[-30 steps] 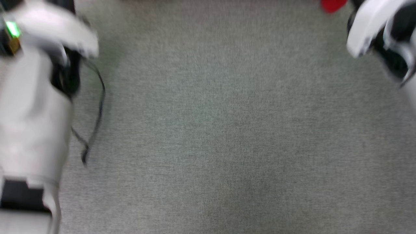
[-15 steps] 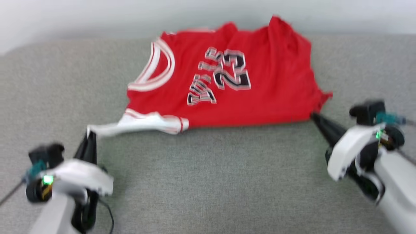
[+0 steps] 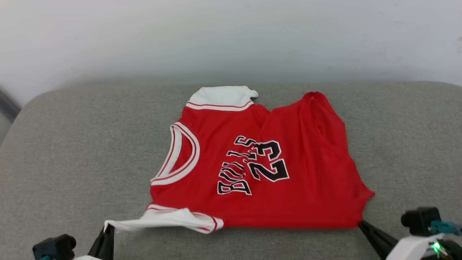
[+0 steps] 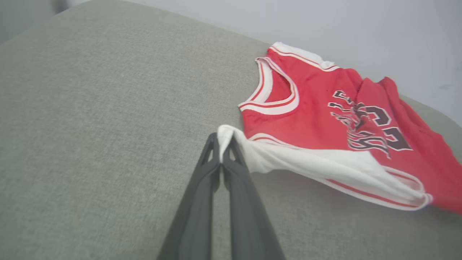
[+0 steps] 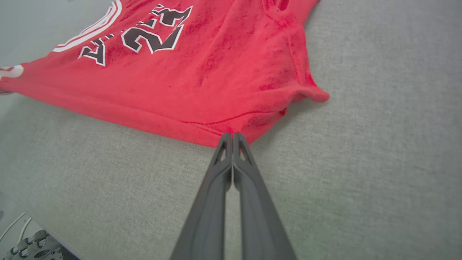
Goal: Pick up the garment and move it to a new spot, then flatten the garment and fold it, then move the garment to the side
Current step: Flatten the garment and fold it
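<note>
The garment is a red jersey with black-and-white print, lying mostly flat on a grey cushioned surface, neckline toward the left. My left gripper is shut on the tip of its near white sleeve, which is pulled out to the left. In the left wrist view the left gripper pinches that sleeve beside the garment. My right gripper is shut on the red hem corner at the near right. In the right wrist view the right gripper closes on the garment's edge.
The grey cushioned surface stretches wide to the left and right of the jersey and ends at a pale wall behind. Its far left corner is rounded. White cables show below its edge in the right wrist view.
The head camera has swung up from bare grey surface to take in the whole jersey, now sharp. Both grippers have kept their hold on the sleeve tip and the hem corner.
</note>
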`<state>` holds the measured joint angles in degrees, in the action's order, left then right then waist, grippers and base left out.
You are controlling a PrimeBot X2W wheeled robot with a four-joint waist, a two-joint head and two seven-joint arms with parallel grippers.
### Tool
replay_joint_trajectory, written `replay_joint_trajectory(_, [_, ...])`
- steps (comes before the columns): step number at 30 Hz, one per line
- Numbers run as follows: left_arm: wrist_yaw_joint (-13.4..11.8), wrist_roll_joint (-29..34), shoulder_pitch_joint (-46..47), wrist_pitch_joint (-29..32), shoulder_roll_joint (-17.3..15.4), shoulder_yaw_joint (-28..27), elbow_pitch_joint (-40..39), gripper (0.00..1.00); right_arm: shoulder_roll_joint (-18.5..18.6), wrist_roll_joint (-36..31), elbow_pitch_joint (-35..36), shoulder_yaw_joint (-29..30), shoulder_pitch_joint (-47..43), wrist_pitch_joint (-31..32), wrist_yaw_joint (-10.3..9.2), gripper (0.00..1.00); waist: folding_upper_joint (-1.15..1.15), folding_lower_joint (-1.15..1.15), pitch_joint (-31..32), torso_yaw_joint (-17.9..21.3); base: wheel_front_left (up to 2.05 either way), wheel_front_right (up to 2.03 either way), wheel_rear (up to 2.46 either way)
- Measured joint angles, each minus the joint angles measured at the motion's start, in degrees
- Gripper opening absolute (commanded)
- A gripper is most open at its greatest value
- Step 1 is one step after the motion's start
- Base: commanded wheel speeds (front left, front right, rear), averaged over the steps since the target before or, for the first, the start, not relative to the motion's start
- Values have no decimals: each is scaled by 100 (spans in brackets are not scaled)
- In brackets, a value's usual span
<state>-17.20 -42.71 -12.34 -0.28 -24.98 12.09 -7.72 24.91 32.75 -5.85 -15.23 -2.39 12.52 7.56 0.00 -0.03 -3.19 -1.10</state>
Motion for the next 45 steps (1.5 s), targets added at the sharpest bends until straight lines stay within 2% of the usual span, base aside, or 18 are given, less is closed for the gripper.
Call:
replay_joint_trajectory(5, [-321, -40, -455, 397, -151, 9, -719, 0, -438, -369, 1131, 843, -1078, 990, 0, 0, 0, 0, -9, -70, 0, 0, 0])
replay_joint_trajectory(10, [-447, -80, -526, 666, -238, 34, -1152, 0, -772, -524, 1884, 1311, -1451, 1858, -1, 0, 0, 1, -135, -85, 0, 0, 0])
replay_joint_trajectory(15, [-277, -80, -97, 725, -223, 175, -1038, 0, -902, -541, 1981, 1381, -1195, 2551, -3, 0, 0, 2, -320, -83, 0, 0, 0])
replay_joint_trajectory(21, [135, -14, 797, 746, -166, 413, -487, 0, -732, -415, 1714, 1112, -333, 3149, -4, 0, 0, 3, -602, -64, 0, 0, 0])
replay_joint_trajectory(30, [633, 114, 2121, 572, -5, 595, 229, 0, -342, -266, 1098, 588, 1279, 3169, -5, 0, 0, 4, -1147, -67, 0, 0, 0])
replay_joint_trajectory(35, [864, 121, 2661, 460, 170, 712, 806, 0, -363, -127, 559, 360, 1853, 2783, -7, 0, 0, 4, -1477, -77, 0, 0, 0])
replay_joint_trajectory(41, [1146, -42, 2986, 514, 414, 870, 1603, 0, -444, 63, -170, 142, 2132, 2127, -5, 0, 0, 4, -1784, -67, 0, 0, 0])
replay_joint_trajectory(42, [1174, -44, 3028, 516, 445, 906, 1725, 0, -450, 98, -255, 100, 2163, 2001, -4, 7, 0, 4, -1811, -64, 0, 0, 0])
replay_joint_trajectory(43, [1225, -92, 3066, 538, 471, 922, 1835, 0, -450, 109, -344, 44, 2192, 1870, -3, 35, 0, 4, -1832, -61, 0, 0, 0])
replay_joint_trajectory(45, [1273, -141, 3135, 530, 533, 931, 2024, 35, -452, 167, -478, -33, 2223, 1616, 0, 100, 0, 3, -1840, -54, 0, 0, 0])
